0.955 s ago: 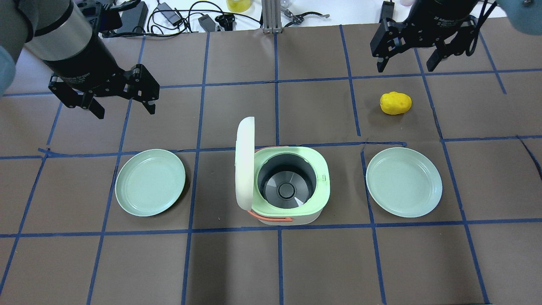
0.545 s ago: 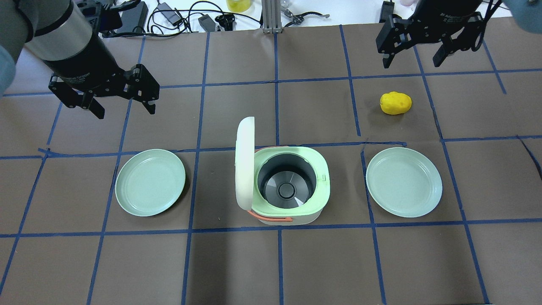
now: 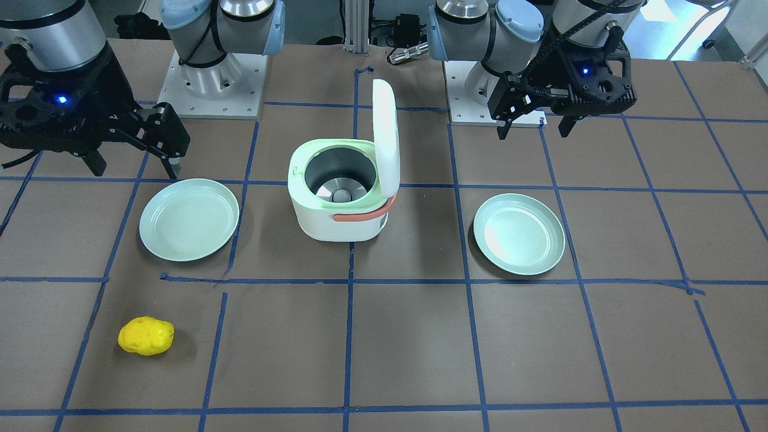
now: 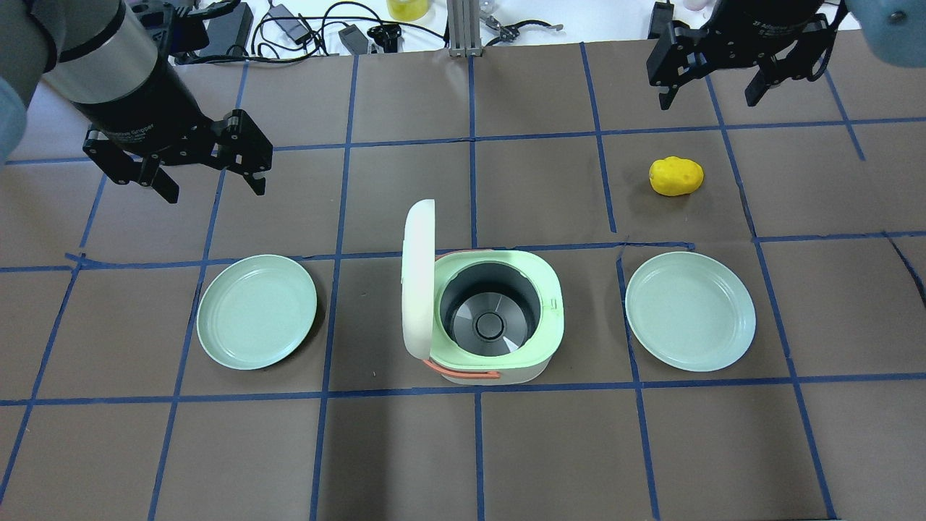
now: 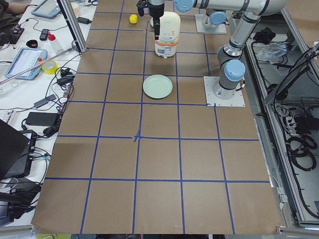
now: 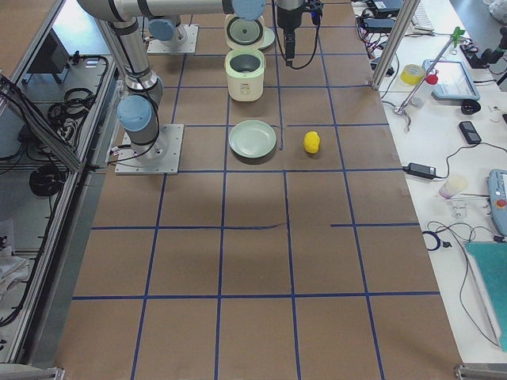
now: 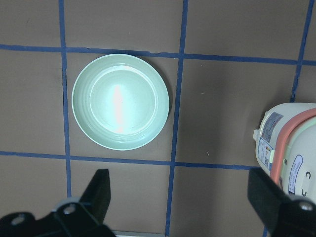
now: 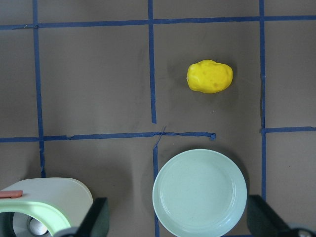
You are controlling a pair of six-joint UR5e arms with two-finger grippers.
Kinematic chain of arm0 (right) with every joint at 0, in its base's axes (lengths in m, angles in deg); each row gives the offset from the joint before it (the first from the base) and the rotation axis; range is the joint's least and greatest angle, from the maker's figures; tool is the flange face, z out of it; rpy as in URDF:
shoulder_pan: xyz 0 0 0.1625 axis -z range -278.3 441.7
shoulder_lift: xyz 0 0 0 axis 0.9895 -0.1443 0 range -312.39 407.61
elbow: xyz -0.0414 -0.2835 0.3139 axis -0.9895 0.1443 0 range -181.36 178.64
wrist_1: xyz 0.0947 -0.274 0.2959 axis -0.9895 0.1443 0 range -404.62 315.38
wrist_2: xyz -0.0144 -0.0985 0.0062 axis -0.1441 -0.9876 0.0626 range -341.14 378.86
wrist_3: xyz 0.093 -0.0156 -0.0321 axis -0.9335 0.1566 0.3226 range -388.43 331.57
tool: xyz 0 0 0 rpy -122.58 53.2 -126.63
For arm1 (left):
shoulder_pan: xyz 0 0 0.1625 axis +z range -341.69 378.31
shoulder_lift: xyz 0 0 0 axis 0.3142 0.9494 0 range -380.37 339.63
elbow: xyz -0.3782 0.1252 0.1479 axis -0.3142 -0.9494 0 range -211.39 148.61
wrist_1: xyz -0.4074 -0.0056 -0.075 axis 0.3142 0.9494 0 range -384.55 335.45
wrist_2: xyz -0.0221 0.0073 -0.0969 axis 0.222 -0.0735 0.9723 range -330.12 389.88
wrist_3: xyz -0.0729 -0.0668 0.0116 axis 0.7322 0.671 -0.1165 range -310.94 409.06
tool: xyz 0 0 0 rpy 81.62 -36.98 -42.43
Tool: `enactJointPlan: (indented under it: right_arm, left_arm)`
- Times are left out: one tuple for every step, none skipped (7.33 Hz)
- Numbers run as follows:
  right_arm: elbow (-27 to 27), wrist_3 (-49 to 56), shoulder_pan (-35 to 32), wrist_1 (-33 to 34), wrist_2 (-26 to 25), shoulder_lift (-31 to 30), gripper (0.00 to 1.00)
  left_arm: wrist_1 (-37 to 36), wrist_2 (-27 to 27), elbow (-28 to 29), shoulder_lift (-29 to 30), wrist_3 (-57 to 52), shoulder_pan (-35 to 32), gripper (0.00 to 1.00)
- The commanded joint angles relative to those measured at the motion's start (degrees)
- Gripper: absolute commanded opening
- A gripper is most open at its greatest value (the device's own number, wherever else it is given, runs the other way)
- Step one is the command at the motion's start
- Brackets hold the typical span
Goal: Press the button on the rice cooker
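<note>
The white and pale green rice cooker (image 4: 499, 318) stands mid-table with its lid (image 4: 418, 278) swung up and open on its left side and its pot empty. It also shows in the front view (image 3: 339, 198). A small tab (image 4: 557, 304) sits on its right rim; I cannot make out a button. My left gripper (image 4: 215, 189) is open and empty, hovering far left of the cooker, above the left plate (image 7: 121, 101). My right gripper (image 4: 707, 103) is open and empty, high at the far right, beyond the yellow lump (image 4: 676, 176).
Two pale green plates (image 4: 257, 311) (image 4: 691, 311) flank the cooker. A yellow potato-like lump (image 8: 210, 76) lies beyond the right plate. Cables and tools lie along the far table edge (image 4: 325, 29). Blue tape lines grid the brown tabletop.
My right gripper has moved away from the cooker toward the far edge of the table. The left gripper, cooker, plates and yellow lump have not moved.
</note>
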Motion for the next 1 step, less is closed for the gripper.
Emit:
enactJointPlan:
  right_arm:
    - [-0.07,-0.09,-0.01,0.19,-0.3,0.0,1.0]
  left_arm:
    - [0.0,0.0,0.0,0.0,0.0,0.0,1.0]
